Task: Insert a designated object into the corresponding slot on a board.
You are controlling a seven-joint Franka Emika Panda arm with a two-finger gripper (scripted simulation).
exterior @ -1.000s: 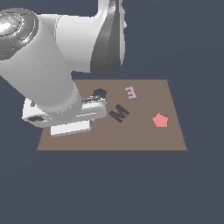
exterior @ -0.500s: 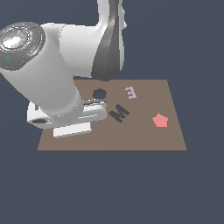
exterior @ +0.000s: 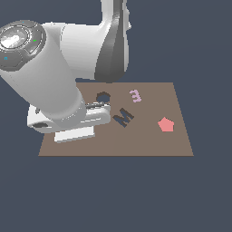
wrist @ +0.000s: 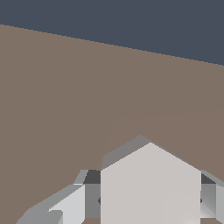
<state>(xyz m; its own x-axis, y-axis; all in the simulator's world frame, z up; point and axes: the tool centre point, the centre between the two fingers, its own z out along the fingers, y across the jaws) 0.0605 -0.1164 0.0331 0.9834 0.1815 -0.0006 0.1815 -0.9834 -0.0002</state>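
In the wrist view the light grey hexagonal block (wrist: 150, 183) fills the space between my gripper's (wrist: 148, 202) two fingers (wrist: 65, 205), which press on its sides, so the gripper is shut on it. Bare brown board (wrist: 65, 96) lies beneath. In the exterior view the white hand (exterior: 68, 120) hangs over the board's (exterior: 136, 145) left part and hides the fingers and the block. The slot (exterior: 103, 97), a dark hexagonal hole, shows just beyond the hand toward the exterior view's right.
A dark letter M (exterior: 123, 117) lies right of the hand. A small pink m (exterior: 135, 95) sits further back, and a red pentagon (exterior: 166, 124) lies near the board's right side. The arm's large links (exterior: 54, 68) cover the board's back left.
The hand has barely moved, and the dark hexagonal slot still shows.
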